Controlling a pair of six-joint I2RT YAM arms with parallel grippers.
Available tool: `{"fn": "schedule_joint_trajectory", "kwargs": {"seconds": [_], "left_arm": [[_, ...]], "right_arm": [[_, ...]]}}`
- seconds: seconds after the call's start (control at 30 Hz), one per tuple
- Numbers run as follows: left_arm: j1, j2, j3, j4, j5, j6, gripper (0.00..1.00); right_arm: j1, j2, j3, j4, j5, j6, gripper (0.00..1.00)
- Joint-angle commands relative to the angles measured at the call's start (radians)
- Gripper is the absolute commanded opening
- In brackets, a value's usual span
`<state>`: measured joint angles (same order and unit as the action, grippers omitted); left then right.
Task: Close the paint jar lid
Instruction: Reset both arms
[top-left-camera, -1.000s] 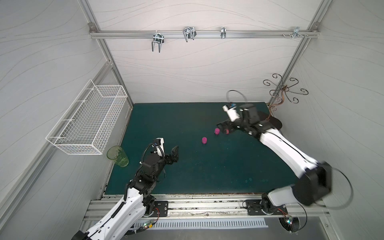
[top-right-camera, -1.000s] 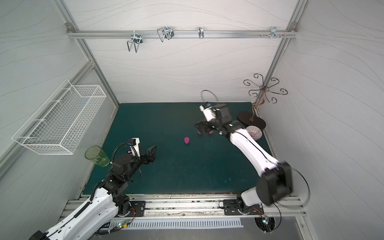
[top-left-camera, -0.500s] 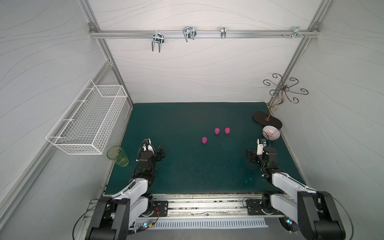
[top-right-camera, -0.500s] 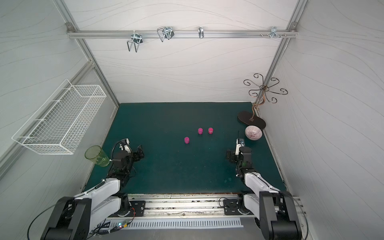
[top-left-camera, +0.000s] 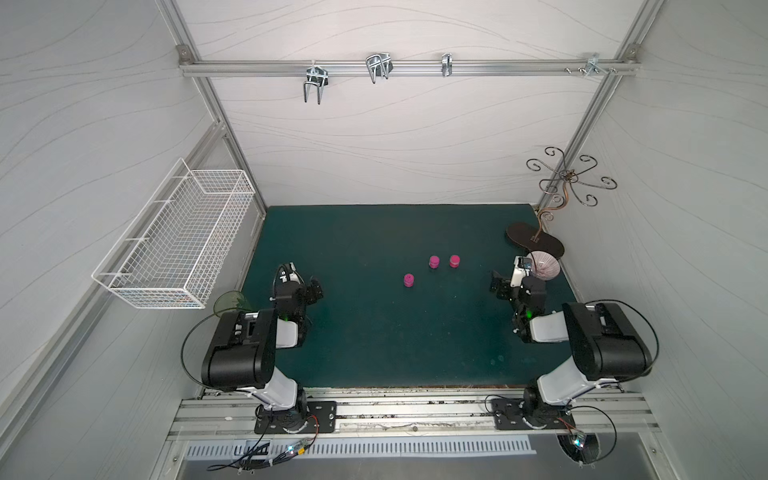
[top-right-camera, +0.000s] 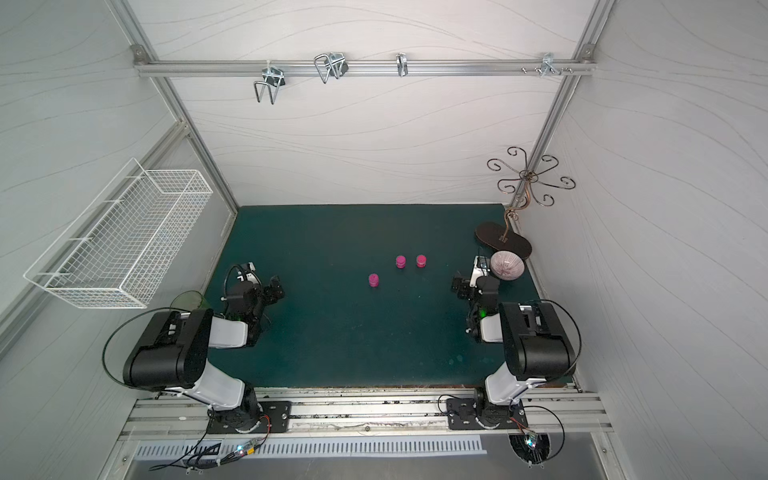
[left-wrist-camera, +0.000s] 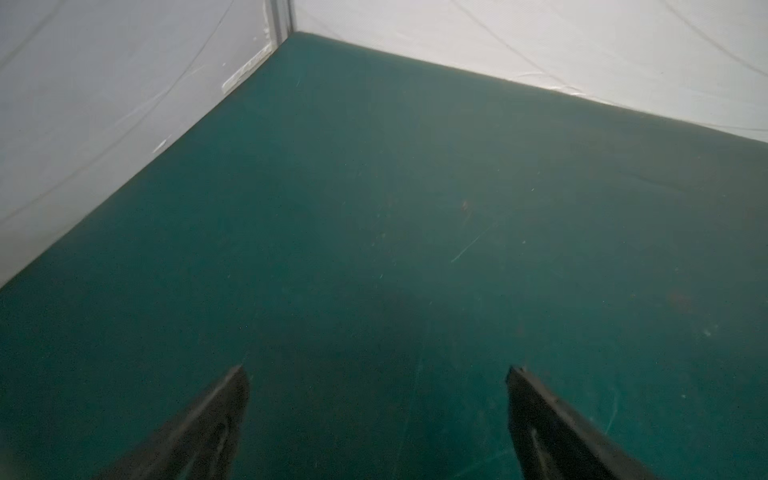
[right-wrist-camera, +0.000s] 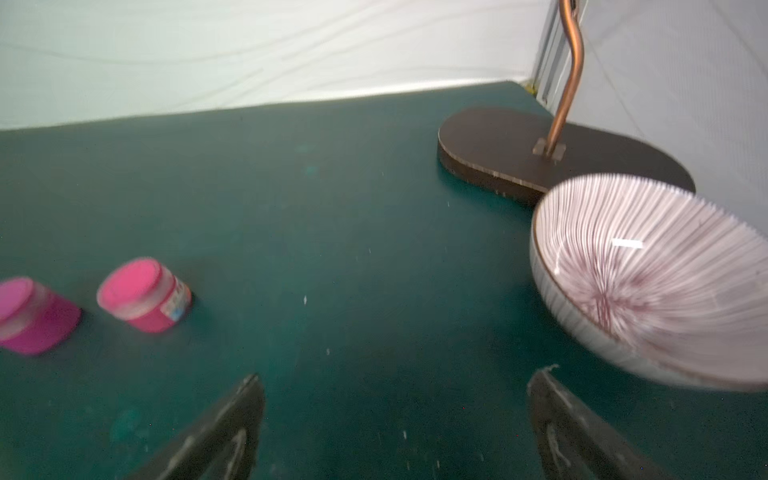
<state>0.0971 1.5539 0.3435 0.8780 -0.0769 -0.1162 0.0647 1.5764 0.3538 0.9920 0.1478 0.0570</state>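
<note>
Three small pink paint jars stand mid-mat in both top views: one nearer left (top-left-camera: 409, 280) and two side by side behind it (top-left-camera: 434, 261) (top-left-camera: 454, 261). The right wrist view shows two of them, the labelled jar (right-wrist-camera: 145, 295) and a second jar (right-wrist-camera: 33, 316), both with pink tops; whether a lid is loose cannot be told. My left gripper (top-left-camera: 313, 289) (left-wrist-camera: 376, 370) is open over bare mat, far left of the jars. My right gripper (top-left-camera: 498, 286) (right-wrist-camera: 397, 376) is open and empty, right of the jars.
A striped bowl (top-left-camera: 544, 266) (right-wrist-camera: 665, 282) sits right beside the right gripper, with a dark stand base (top-left-camera: 536, 245) (right-wrist-camera: 519, 153) behind it. A green cup (top-left-camera: 230, 301) stands by the left arm. A white wire basket (top-left-camera: 178, 245) hangs on the left wall.
The right arm has pulled back from the jars to the right side of the mat. The left arm has folded back too. The jars have stayed in place.
</note>
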Motion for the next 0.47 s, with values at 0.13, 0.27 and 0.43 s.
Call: {"fn": "schedule_joint_trajectory", "kwargs": {"seconds": [0.13, 0.27, 0.43], "left_arm": [[0.003, -0.001, 0.033, 0.041, 0.074, 0.022, 1.0], [0.001, -0.011, 0.039, 0.015, 0.075, 0.02, 1.0], [0.002, -0.011, 0.037, 0.021, 0.074, 0.02, 1.0]], "right_arm": [[0.033, -0.006, 0.021, -0.067, 0.092, -0.007, 0.99], [0.059, 0.002, 0.052, -0.11, 0.144, -0.019, 0.99], [0.051, -0.003, 0.052, -0.118, 0.134, -0.012, 0.99]]}}
